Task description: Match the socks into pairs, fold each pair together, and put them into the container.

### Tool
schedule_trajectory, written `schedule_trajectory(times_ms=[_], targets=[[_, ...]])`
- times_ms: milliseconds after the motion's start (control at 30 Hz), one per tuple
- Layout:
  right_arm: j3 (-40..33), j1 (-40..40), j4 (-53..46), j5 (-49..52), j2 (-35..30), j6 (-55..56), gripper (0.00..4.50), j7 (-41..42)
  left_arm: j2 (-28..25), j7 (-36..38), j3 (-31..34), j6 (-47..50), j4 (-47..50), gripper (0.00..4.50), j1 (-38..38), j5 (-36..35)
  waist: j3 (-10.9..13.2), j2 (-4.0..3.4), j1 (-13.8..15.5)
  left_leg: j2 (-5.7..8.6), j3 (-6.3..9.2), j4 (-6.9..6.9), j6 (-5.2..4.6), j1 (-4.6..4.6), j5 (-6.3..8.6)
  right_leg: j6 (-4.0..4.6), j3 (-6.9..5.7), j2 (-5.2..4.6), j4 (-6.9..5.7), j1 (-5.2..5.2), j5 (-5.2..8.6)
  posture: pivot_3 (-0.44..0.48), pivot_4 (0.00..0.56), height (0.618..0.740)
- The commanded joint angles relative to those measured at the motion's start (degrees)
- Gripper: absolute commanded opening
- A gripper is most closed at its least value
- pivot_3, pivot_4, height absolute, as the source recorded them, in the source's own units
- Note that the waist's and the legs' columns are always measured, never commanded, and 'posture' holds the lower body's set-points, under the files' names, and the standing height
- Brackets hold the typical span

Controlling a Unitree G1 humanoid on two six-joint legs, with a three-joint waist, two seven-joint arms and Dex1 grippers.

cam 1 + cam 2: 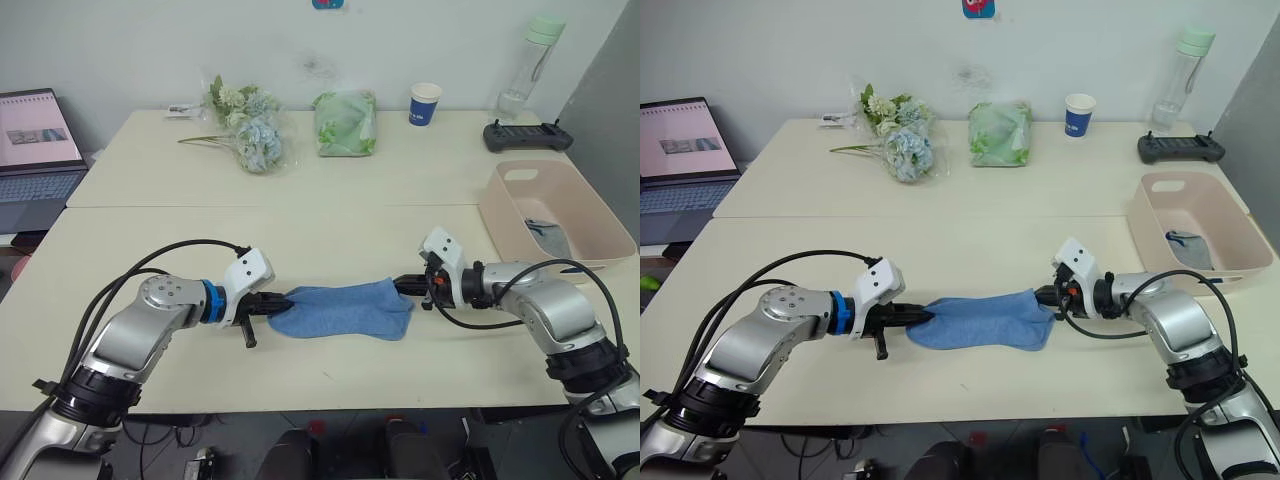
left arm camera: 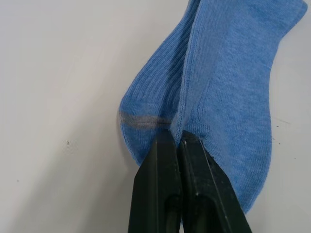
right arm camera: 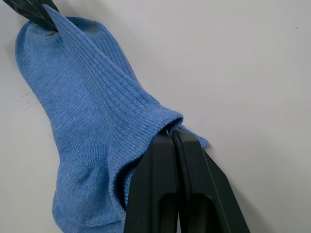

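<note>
Laptop sits open at the far left, off the table edge. Left gripper is clenched on one end of the light blue socks, fingers pressed together with knit pinched between them (left wrist view shows two layers, a grey stripe on one). The socks lie stretched flat on the near table, between the two grippers. Right gripper is clamped on the opposite, ribbed cuff end, pads tight together on the fabric. Along the back edge: flower bunch, green bag, blue paper cup, clear bottle, black controller. The pink container stands at the right edge, well apart from the held socks, with a grey sock inside.
</note>
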State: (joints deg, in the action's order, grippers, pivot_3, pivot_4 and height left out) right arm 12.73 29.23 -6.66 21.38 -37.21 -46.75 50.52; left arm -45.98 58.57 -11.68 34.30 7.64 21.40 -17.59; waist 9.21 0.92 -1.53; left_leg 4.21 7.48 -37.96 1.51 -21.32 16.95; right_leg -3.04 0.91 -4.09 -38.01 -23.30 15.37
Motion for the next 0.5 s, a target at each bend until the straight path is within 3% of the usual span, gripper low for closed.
schedule_trajectory(times_ms=[33,500], targets=[[-1.2,1.4,-2.8,0.1,-1.2,-1.1,0.09,0.2,-1.0,2.8,-1.6,0.1,-1.1,0.0,3.3,1.5,0.0,0.0,0.0,0.0,0.0,0.0,0.0,0.0,0.0,0.0,0.0,0.0,0.0,0.0,0.0,0.0,0.15,0.74],[-1.8,0.2,-4.9,0.4,-1.5,-3.7,0.09,-1.0,1.1,7.4,-5.9,0.1,-8.1,0.0,12.0,5.9,0.0,0.0,0.0,0.03,0.03,-0.04,0.0,-0.08,0.0,0.0,-0.04,0.02,-0.02,-0.06,0.0,0.0,0.15,0.74]])
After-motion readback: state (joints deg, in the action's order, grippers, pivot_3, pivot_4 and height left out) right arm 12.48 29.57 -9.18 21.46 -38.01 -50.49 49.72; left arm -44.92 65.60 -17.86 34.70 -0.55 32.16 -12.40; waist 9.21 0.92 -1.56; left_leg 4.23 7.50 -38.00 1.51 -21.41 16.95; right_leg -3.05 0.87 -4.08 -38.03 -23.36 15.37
